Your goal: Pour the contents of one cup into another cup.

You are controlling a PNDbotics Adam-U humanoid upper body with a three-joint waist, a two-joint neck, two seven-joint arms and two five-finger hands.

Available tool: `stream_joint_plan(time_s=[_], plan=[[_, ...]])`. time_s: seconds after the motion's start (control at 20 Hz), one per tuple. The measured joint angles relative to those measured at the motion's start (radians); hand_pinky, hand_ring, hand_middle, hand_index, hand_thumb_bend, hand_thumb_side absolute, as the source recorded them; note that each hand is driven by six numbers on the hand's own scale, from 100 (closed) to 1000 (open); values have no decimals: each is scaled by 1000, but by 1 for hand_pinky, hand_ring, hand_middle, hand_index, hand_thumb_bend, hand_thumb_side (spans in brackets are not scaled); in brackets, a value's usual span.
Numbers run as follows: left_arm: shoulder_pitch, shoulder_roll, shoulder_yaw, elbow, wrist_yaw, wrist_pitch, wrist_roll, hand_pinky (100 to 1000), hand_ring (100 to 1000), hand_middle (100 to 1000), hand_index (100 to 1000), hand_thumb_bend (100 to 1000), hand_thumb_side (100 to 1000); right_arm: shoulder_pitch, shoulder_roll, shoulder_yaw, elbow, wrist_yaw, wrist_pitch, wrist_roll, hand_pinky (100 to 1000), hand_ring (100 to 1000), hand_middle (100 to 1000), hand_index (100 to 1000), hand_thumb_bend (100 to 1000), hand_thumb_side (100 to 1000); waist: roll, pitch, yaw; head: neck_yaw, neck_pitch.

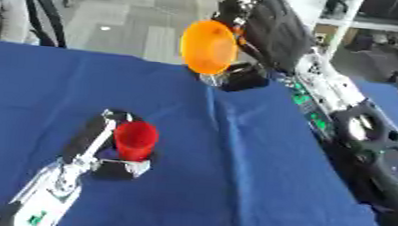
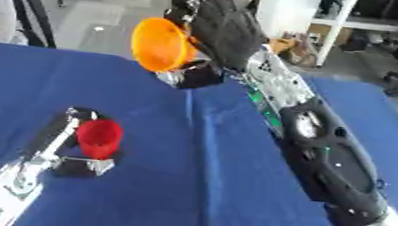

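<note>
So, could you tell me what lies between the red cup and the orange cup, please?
Nothing: in the left eye view only bare blue tablecloth with a crease separates the red cup, held by the left hand, from the raised orange cup in the right hand.

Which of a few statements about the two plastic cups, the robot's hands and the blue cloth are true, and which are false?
1. The robot's right hand holds the orange plastic cup in the air, tipped on its side. True.
2. The small red plastic cup lies on its side on the blue tablecloth. False: it is held upright.
3. The robot's left hand is at the red cup, its fingers around it. True.
4. The orange cup is directly above the red cup. False: it is farther back and to the right.
5. The two cups touch. False: they are well apart.
</note>
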Motion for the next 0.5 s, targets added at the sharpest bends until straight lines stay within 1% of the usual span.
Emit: stream_joint_plan(time_s=[0.05,0.1,0.15,0.2,0.25,0.3,0.35,0.4,0.45,0.5], plan=[[-13,-5,10,27,-17,-3,35,163,259,409,685,651,372,14,-2,-6,-27,-37,12,12,533,389,230,339,100,569,0,3,-4,2,-1],[-26,-12,20,56,-38,-7,69,190,274,422,691,707,393,27,-3,-12,-54,-72,23,24,529,382,223,336,106,548,0,6,-8,5,-6],[-38,-19,30,82,-57,-10,95,207,285,429,695,745,406,38,-4,-16,-76,-99,32,33,528,379,219,335,129,539,-1,9,-12,7,-9],[-49,-28,41,114,-80,-14,124,244,308,444,705,793,426,50,-4,-21,-100,-129,42,43,527,377,217,334,144,532,-1,14,-17,9,-14],[-58,-36,50,143,-102,-18,146,285,335,462,720,852,446,61,-4,-25,-118,-152,49,52,524,369,209,332,180,509,-2,17,-21,10,-18],[-63,-43,57,171,-126,-22,163,318,358,478,728,889,466,71,-3,-29,-133,-171,56,60,521,363,203,329,215,487,-3,21,-25,12,-21],[-68,-50,65,198,-149,-26,176,380,386,500,740,941,499,82,-2,-32,-141,-189,63,68,517,355,195,325,259,460,-4,23,-29,14,-25],[-68,-55,73,220,-170,-28,188,409,408,520,750,984,536,94,3,-36,-146,-206,68,75,514,348,188,321,298,435,-6,26,-32,15,-27],[-68,-61,81,237,-184,-31,198,455,451,547,760,1000,601,107,7,-40,-146,-223,75,82,509,338,178,318,359,396,-6,28,-33,16,-28],[-68,-63,88,246,-191,-32,208,470,466,561,762,1000,646,121,12,-44,-146,-242,81,88,505,332,172,315,399,370,-6,29,-33,16,-30]])
